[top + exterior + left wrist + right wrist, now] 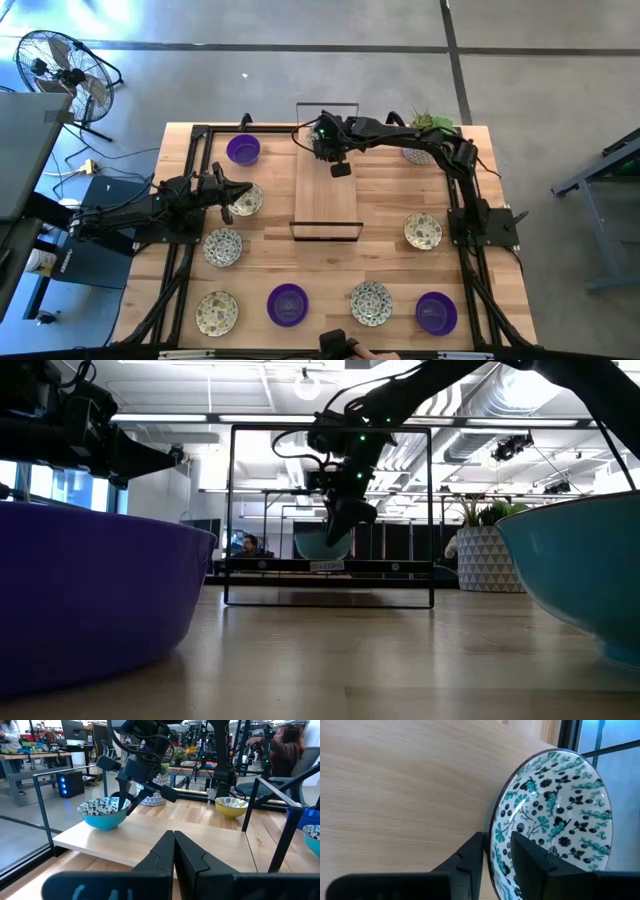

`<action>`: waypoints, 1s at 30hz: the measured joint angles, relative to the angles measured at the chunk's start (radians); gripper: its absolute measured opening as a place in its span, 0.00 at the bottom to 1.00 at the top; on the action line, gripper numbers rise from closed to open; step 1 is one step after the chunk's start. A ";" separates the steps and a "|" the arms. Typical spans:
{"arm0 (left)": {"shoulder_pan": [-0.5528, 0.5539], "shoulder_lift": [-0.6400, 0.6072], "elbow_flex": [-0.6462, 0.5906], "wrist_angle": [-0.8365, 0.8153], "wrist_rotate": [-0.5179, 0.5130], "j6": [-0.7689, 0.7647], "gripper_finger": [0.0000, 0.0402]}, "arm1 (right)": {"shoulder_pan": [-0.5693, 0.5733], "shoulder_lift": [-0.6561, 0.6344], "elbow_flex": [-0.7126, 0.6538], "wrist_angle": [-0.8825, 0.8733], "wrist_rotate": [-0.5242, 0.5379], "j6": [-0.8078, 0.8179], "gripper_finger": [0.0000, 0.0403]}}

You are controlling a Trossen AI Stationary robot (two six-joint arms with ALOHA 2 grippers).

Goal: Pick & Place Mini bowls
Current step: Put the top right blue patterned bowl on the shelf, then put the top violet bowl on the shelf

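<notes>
1. While my right gripper [497, 854] sits over the far end of the raised wooden board [326, 195], its fingers straddle the rim of a patterned bowl [552, 815]; one finger lies inside the rim and the other outside, as the right wrist view shows plainly.

2. From the left wrist view I judge that this bowl [104, 812], blue beneath and speckled within, rests on the board near its far corner.

3. Everything now turns on the vertical relation; the bowl rests on the board with the right gripper's fingers at its rim, so taking hold should need little more than a closing of the fingers.

4. My left gripper [232, 193] waits on its own side of the table, just beside a speckled bowl [246, 201]; its fingers [187, 857] are pressed together with no bowl between them.

5. Other mini bowls lie around the board; a purple bowl [243, 150] sits at the far left, and more stand along the near edge and on both sides.

6. By my reckoning the left arm is nearer the left-hand bowls; the right arm is nearer the one [423, 231] on its side.
</notes>
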State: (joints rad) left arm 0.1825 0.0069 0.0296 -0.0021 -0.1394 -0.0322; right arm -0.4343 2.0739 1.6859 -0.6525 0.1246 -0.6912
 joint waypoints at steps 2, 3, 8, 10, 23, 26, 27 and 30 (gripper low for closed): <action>0.000 0.000 0.000 0.000 0.000 0.000 0.00 | -0.002 0.000 0.000 0.000 -0.001 0.003 0.22; 0.000 0.000 0.000 0.000 0.000 0.000 0.00 | -0.003 0.000 0.000 0.000 0.000 0.003 0.22; 0.000 0.000 0.000 0.000 0.000 0.000 0.00 | -0.003 0.000 0.000 0.000 0.007 0.003 0.22; 0.000 0.000 0.000 0.000 0.000 0.000 0.00 | -0.003 0.000 0.000 0.001 0.027 0.003 0.23; 0.000 0.000 0.000 0.000 0.000 0.000 0.00 | 0.023 -0.057 0.000 0.003 0.069 0.031 0.49; 0.000 0.000 0.000 0.000 0.000 0.000 0.00 | 0.038 -0.109 0.000 -0.050 0.046 0.092 0.49; 0.000 0.000 0.000 0.001 0.000 -0.001 0.00 | 0.039 -0.126 0.001 -0.081 0.005 0.121 0.47; 0.000 0.000 0.000 0.001 0.000 -0.001 0.00 | 0.041 -0.162 0.002 -0.164 -0.120 0.208 0.40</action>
State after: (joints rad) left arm 0.1829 0.0071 0.0296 -0.0013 -0.1394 -0.0333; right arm -0.3937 1.9117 1.6875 -0.8167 0.0045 -0.4832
